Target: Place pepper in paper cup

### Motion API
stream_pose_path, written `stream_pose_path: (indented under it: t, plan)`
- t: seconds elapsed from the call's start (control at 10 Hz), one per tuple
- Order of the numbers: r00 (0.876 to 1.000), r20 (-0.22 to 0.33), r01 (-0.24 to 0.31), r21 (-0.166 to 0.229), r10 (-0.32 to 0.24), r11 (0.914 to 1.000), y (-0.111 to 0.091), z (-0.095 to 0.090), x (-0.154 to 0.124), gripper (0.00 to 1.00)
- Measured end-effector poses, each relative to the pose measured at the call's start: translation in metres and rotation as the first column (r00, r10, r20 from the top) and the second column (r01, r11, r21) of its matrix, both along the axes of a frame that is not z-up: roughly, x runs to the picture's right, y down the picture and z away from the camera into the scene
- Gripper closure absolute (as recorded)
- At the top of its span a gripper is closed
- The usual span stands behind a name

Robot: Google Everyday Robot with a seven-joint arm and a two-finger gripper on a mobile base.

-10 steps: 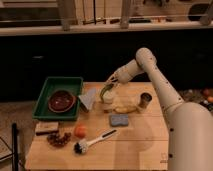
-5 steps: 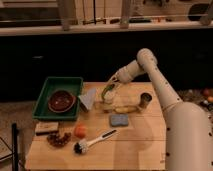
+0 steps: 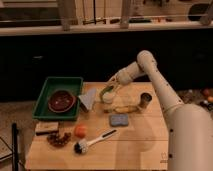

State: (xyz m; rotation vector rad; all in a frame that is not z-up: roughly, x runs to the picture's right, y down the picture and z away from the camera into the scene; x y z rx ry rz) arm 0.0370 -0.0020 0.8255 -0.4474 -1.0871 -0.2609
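1. I have the gripper (image 3: 111, 89) at the end of the white arm, low over the middle of the light wooden table (image 3: 145, 145) and right at the top of the small white paper cup (image 3: 107, 99).
2. The small green curved pepper (image 3: 105, 92) is at the gripper's tip, directly over the cup's mouth. Its lower end meets the rim, or dips just inside; I can't make out which.
3. Pincer state: it is clamped on the pepper.
4. The cup stands upright, just right of a grey wedge-shaped object (image 3: 89, 98).
5. Just right of the cup and a little nearer the front edge lies the long yellow banana-like item (image 3: 125, 108), and past its far end is the shiny dark metal cup (image 3: 145, 100), apart from the paper one.
6. Below the cup sits a flat blue-grey sponge pad (image 3: 119, 119).
7. On the left is the green plastic tray (image 3: 60, 79), holding a dark red bowl (image 3: 62, 100).
8. At the front left are a round orange fruit (image 3: 80, 130) and a white-handled dark-bristled brush (image 3: 92, 141) lying at a slant, well apart from the cup.
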Motion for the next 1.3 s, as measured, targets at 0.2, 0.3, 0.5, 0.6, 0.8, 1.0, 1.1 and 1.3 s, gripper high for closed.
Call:
stream_pose_path:
  t: [0.2,0.3,0.5,0.6,0.8,1.0,1.1,1.3]
  plan:
    - [0.999,0.013,-0.033,-0.042,0.034,0.9985,0.002,-0.001,-0.001,1.0]
    - [0.999,0.019,-0.049,-0.068,0.051,0.9965,0.003,-0.001,-0.003,1.0]
    - [0.997,0.022,-0.067,-0.108,0.07,0.9919,0.004,-0.002,-0.008,1.0]
    - [0.997,0.02,-0.074,-0.122,0.077,0.9897,0.006,-0.003,-0.008,1.0]
    - [0.993,0.023,-0.107,-0.156,0.112,0.9819,0.006,-0.002,-0.01,1.0]
    - [0.99,0.031,-0.13,-0.179,0.138,0.9752,0.007,0.0,-0.012,1.0]
    - [0.987,0.038,-0.147,-0.2,0.158,0.9686,0.007,0.002,-0.014,1.0]
    - [0.981,0.047,-0.174,-0.228,0.189,0.9579,0.008,0.004,-0.017,1.0]
